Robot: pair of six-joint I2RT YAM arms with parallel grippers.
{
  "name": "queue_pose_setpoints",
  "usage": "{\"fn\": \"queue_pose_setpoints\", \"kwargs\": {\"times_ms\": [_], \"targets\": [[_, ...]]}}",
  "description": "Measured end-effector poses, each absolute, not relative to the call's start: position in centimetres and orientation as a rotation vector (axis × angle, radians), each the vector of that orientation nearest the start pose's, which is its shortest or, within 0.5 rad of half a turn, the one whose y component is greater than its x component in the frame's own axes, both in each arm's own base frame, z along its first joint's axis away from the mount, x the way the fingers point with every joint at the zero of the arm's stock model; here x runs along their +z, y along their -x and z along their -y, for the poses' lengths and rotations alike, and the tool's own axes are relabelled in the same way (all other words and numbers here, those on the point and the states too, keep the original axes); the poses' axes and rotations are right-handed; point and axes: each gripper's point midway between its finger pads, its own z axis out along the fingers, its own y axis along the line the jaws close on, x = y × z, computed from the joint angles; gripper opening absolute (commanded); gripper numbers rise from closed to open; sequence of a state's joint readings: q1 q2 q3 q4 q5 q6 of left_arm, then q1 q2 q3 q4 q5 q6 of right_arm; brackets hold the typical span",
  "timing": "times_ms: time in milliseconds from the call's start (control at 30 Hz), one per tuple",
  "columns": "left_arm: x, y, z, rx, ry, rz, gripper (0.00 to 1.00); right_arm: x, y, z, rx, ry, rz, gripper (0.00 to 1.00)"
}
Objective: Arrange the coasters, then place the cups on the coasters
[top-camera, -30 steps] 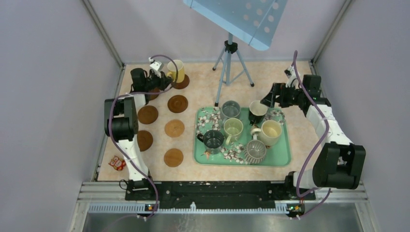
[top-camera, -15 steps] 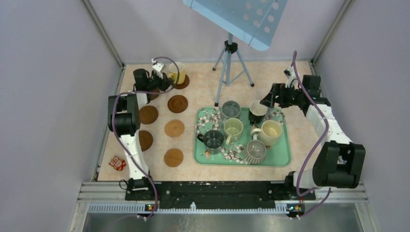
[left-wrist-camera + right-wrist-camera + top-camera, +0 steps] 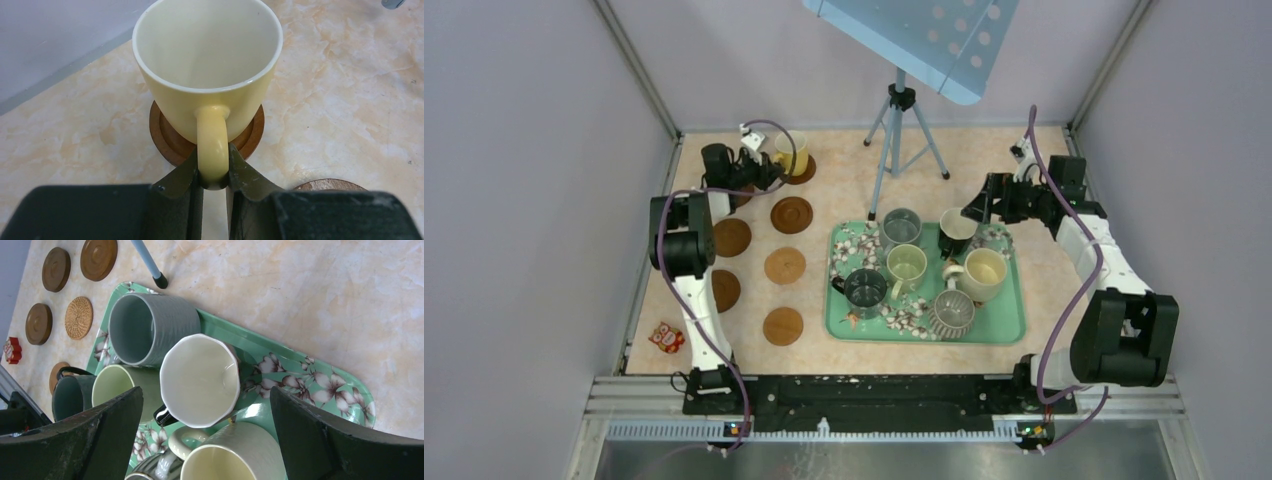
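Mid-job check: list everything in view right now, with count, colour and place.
coasters: seven, brown, two columns, left side of the table
yellow mug: one, yellow, over the farthest coaster
tray: one, green floral, centre-right
mugs on tray: six; grey, black with white inside, pale green, cream, dark green, ribbed grey
tripod: one, grey-black, behind the tray
blue panel: one, atop the tripod
small red item: one, near-left corner
left gripper: shut on the yellow mug's handle
right gripper: open, above the tray

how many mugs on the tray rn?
6: grey mug, far side left; black mug, far side right; pale green mug, centre; cream mug, right; dark green mug, left; ribbed grey mug, near edge. None seem hidden.
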State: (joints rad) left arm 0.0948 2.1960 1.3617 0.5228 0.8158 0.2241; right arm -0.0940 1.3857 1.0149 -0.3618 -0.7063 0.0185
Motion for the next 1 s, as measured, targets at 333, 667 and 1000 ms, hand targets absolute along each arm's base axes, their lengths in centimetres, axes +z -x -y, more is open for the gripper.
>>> {"fn": "queue_pose_setpoints", "kwargs": {"times_ms": [333, 667, 1000], "targets": [[9.3, -57.8, 6.7, -0.509, -0.684, -1.66, 0.53, 17.1, -35.6, -8.2, 0.768, 0.235, -2.192, 0.96], [9.3, -57.4, 6.5, -0.494, -0.697, -1.671, 0.8, 17.1, -35.6, -8.2, 0.773, 0.237, -2.191, 0.96], [14.2, -54.8, 4.7, -0.383, -0.658, -1.751, 0.99, 17.2, -35.5, -8.5, 0.787, 0.26, -2.181, 0.96]]}}
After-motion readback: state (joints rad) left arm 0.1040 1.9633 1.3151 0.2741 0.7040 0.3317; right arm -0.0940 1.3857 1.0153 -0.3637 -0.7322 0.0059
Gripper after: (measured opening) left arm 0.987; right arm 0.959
